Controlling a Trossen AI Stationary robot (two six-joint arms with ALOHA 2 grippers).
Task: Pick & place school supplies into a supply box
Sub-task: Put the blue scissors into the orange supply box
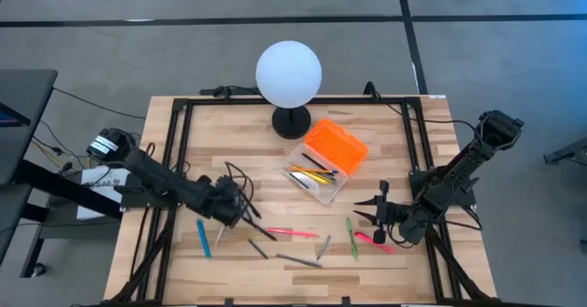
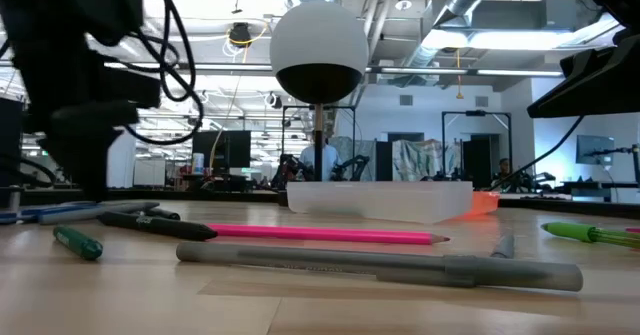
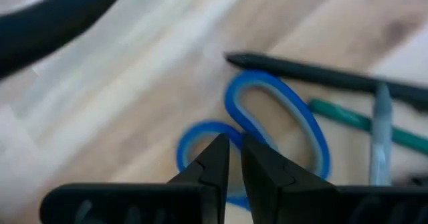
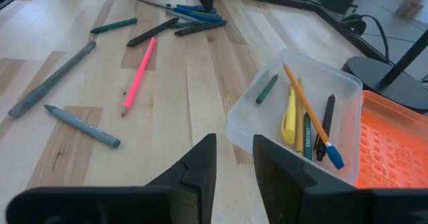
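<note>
1. A robotics lab or workshop: beyond the wooden table [image 1: 303,252], exposed silver ducts [image 2: 470,5] and pipes run under an open ceiling.
2. Monitors [image 2: 225,147], racks and further equipment fill the far room.
3. Grey concrete floor [image 1: 138,41] surrounds the black-framed bench.

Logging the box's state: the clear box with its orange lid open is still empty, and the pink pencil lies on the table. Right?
Not empty. The right wrist view shows the clear box already holding several pens and pencils, with its orange lid open beside it. The pink pencil does lie on the table.
</note>
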